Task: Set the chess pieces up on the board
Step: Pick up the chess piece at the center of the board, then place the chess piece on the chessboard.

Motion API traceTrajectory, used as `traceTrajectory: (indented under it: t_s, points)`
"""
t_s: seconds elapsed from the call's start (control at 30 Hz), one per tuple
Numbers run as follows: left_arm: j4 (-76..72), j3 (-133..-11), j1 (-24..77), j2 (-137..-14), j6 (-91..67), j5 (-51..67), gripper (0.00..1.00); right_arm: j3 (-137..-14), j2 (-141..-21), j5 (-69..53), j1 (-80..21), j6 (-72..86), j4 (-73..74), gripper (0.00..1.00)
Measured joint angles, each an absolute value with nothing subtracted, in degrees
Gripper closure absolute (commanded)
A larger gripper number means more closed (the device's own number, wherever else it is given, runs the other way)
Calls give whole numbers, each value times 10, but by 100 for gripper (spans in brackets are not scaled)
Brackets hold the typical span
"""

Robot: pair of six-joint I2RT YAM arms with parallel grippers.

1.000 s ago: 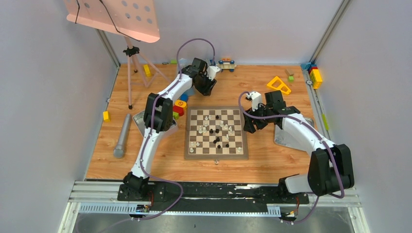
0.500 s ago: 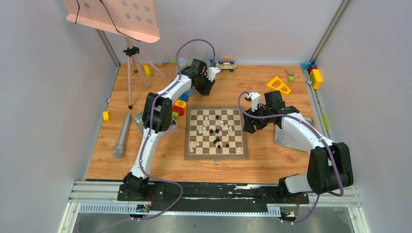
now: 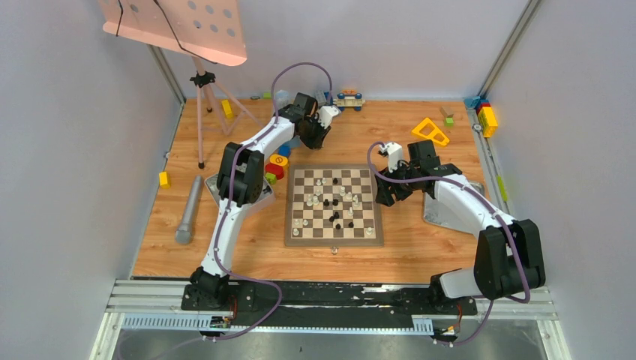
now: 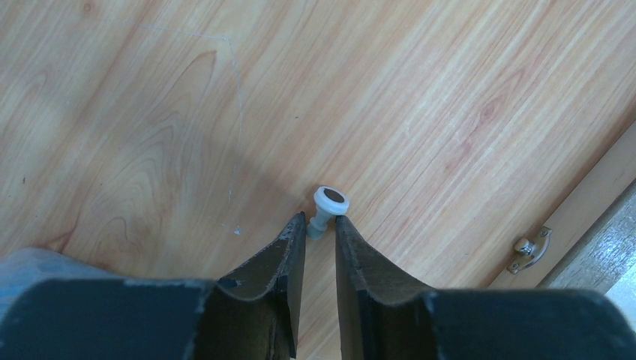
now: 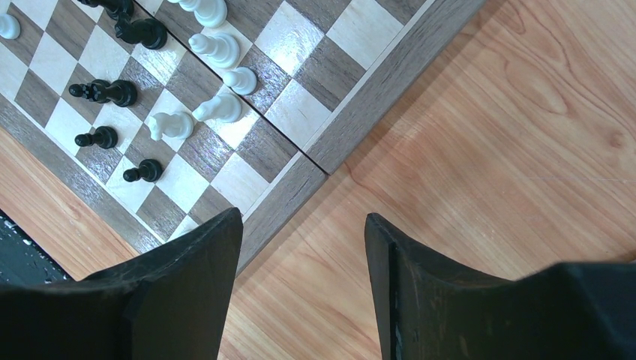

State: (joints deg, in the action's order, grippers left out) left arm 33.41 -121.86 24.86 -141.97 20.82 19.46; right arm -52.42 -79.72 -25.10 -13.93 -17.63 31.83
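Your left pincer (image 4: 320, 225) is drawn nearly together, its tips on either side of the stem of a single white piece (image 4: 328, 201) that lies on the bare wood of the bench (image 4: 150, 112). Whether the tips actually pinch the stem you cannot tell. This piece is off the board, just past its far left corner; the brown border and a small metal latch show at the edge of the left wrist view.

Your right pincer (image 5: 301, 217) stands wide open with nothing in it. It hangs over the bench just beside the right edge of the board (image 5: 352, 127).

The board carries the rest of the chess pieces (image 5: 219, 109) – white and black ones mixed together, scattered across the middle squares rather than lined up in rows, with all of them standing upright.

Two grey trays sit on the bench, one to the left of the board (image 3: 211, 184) and one to the right (image 3: 433, 216) – each is largely covered by an arm, so what they hold is not visible.
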Motion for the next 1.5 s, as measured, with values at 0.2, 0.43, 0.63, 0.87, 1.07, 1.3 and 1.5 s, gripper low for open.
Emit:
traceTrajectory:
  t_s: [0.2, 0.43, 0.63, 0.87, 1.07, 1.3, 1.5]
  points:
    - [335, -1219, 248, -1420, 212, 195, 81, -524, -798, -251, -139, -176, 318, 39]
    - [330, -1202, 248, -1410, 219, 196, 94, -524, -798, -255, -139, -176, 319, 39]
    - [330, -1165, 248, -1386, 230, 194, 100, -539, -799, -260, -139, -172, 324, 39]
    - [345, -1077, 248, -1313, 249, 199, 100, -602, -818, -291, -138, -147, 320, 36]
    - [352, -986, 249, -1163, 265, 233, 100, -643, -838, -359, -125, -92, 281, 37]
    - [341, -879, 302, -962, 277, 258, 100, -678, -897, -492, -118, -8, 235, 36]
    - [340, -824, 389, -895, 280, 236, 100, -684, -925, -599, -125, 52, 198, 36]
